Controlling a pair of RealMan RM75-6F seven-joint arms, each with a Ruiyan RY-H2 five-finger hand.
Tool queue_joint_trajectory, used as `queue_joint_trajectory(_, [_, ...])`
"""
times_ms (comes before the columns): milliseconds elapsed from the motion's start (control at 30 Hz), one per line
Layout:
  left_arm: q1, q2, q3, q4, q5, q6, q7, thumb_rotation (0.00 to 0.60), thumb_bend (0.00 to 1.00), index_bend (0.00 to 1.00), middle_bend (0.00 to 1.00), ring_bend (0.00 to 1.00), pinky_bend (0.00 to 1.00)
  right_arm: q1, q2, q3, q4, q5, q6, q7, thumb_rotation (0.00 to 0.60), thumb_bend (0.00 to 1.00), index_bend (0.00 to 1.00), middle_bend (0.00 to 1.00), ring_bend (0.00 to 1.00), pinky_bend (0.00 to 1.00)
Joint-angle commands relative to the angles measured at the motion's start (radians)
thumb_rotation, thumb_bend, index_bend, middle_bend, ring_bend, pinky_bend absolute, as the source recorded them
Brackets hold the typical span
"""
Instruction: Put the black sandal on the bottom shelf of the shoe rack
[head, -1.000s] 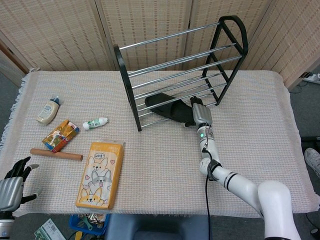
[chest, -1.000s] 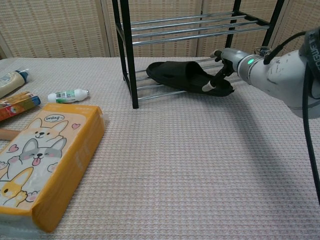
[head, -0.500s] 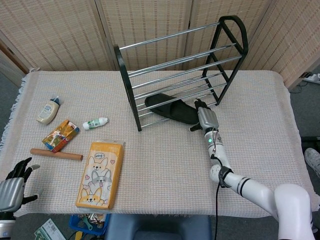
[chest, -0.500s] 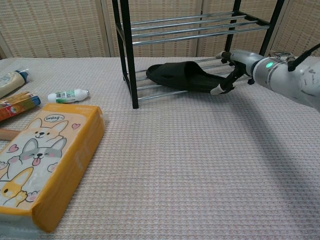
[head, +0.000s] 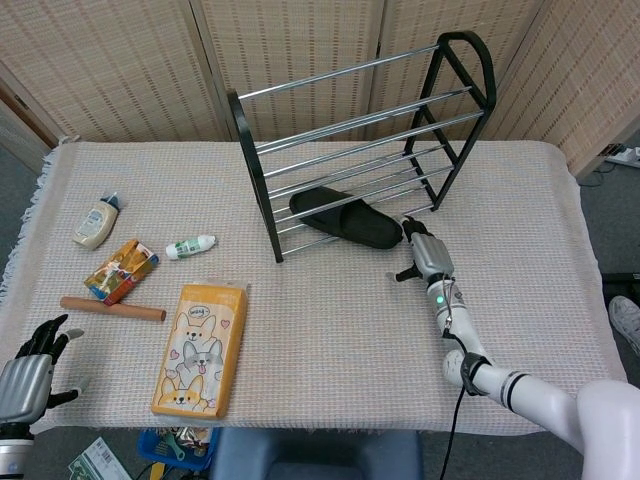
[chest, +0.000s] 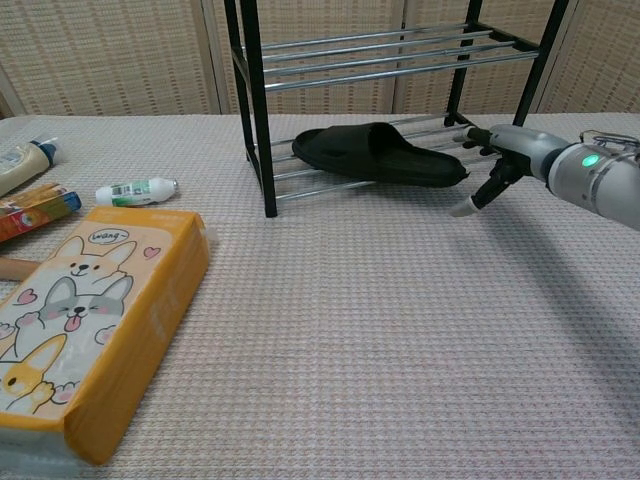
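Note:
The black sandal (head: 345, 216) (chest: 378, 153) lies across the bottom rails of the black-and-chrome shoe rack (head: 362, 128) (chest: 250, 110), its heel end reaching just past the front rail. My right hand (head: 424, 252) (chest: 503, 160) hovers a little to the right of the sandal's heel, fingers spread, holding nothing and apart from the shoe. My left hand (head: 28, 365) rests open at the near left corner of the table, far from the rack.
An orange tissue pack with cartoon dogs (head: 200, 348) (chest: 70, 330) lies at the front left. Further left are a brown stick (head: 112, 309), a snack packet (head: 121, 270), a small white-and-green tube (head: 190, 246) (chest: 136, 190) and a cream bottle (head: 96, 222).
My right hand moved away from the sandal's heel and drew back to the right and toward the front. The sandal settled flat on the bottom rails. The left hand barely shifted.

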Motion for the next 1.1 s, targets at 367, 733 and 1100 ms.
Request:
queue_joint_trajectory(367, [-0.007,-0.007,0.000,0.001,0.003,-0.008,0.001,0.600,0.24,0.27,0.10,0.10,0.25,-0.014,0.017,-0.030,-0.015,-0.013,-0.031,0.022,0.600,0.00,0.00,0.02,0.00,0.15])
queue_joint_trajectory(733, [0.003,-0.001,0.002,0.003,-0.004,-0.002,-0.006,0.600,0.24,0.27,0.10,0.10,0.25,0.009,-0.002,-0.036,-0.032,-0.043,-0.040,0.027,0.600,0.00,0.00,0.02,0.00,0.16])
queue_joint_trajectory(1100, [0.006,0.000,0.001,0.009,-0.006,0.000,-0.014,0.600,0.24,0.27,0.10,0.10,0.25,0.020,-0.011,-0.044,-0.058,-0.064,-0.033,0.028,0.600,0.00,0.00,0.02,0.00,0.16])
